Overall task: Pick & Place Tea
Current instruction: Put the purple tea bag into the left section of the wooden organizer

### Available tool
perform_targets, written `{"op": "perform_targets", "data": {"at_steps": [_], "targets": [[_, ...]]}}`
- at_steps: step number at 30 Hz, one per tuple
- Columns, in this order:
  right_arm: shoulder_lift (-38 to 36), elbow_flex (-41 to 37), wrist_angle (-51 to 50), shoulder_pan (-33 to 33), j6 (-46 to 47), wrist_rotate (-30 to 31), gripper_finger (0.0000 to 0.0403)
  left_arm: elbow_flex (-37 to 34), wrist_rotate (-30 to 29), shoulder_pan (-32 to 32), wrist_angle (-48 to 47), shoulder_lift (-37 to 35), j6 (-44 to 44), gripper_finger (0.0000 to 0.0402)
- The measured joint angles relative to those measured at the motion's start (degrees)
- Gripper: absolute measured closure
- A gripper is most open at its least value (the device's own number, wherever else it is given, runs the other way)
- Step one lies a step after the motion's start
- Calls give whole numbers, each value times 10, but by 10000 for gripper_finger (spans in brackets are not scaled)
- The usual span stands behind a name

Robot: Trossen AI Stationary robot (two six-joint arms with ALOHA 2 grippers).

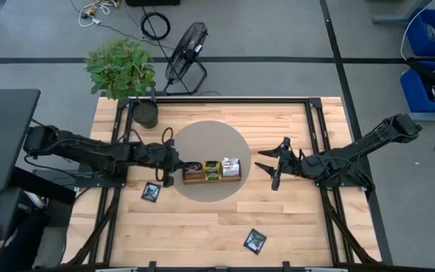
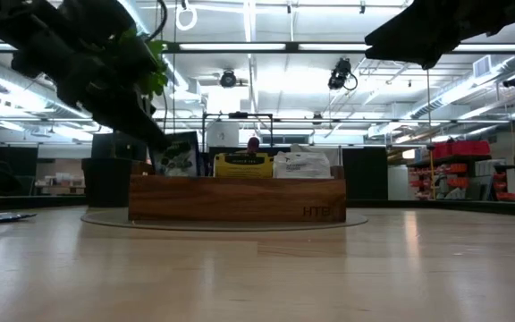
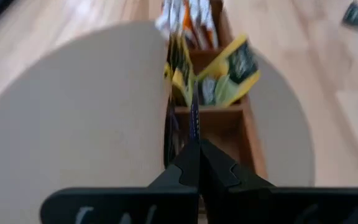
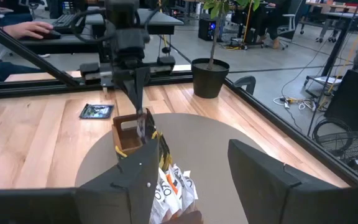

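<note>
One black sachet [image 3: 194, 121] is pinched upright in the left gripper [image 1: 178, 170], over the tray's [image 1: 211, 177] empty end compartment; yellow sachets [image 1: 212, 168] and white-and-orange sachets [image 1: 231, 166] fill the other two. The tray sits on a grey round mat [image 1: 202, 136] mid-tabletop. Two more black sachets lie flat: one [image 1: 151, 192] beside the mat, one [image 1: 254, 241] near the front edge. The right gripper [image 1: 272, 168] hovers beside the mat, fingers wide, holding nothing.

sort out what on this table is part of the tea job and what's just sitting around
Part of the job:
- long brown wooden compartment tray holding yellow sachets and white-and-orange sachets
- dark sachet pinched in the left gripper over the tray's end compartment
- two loose black sachets on the table
- right gripper, open, waiting beside the tray

Lying about:
- potted green plant
- black floor fan
</note>
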Motion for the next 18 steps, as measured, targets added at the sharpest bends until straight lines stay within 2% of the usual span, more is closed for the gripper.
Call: {"op": "perform_targets", "data": {"at_steps": [11, 18], "targets": [[0, 0, -5, 0, 7, 2, 201, 22, 0, 5, 0, 40, 9, 396], [0, 0, -11, 0, 12, 2, 202, 22, -8, 7, -6, 43, -6, 363]]}}
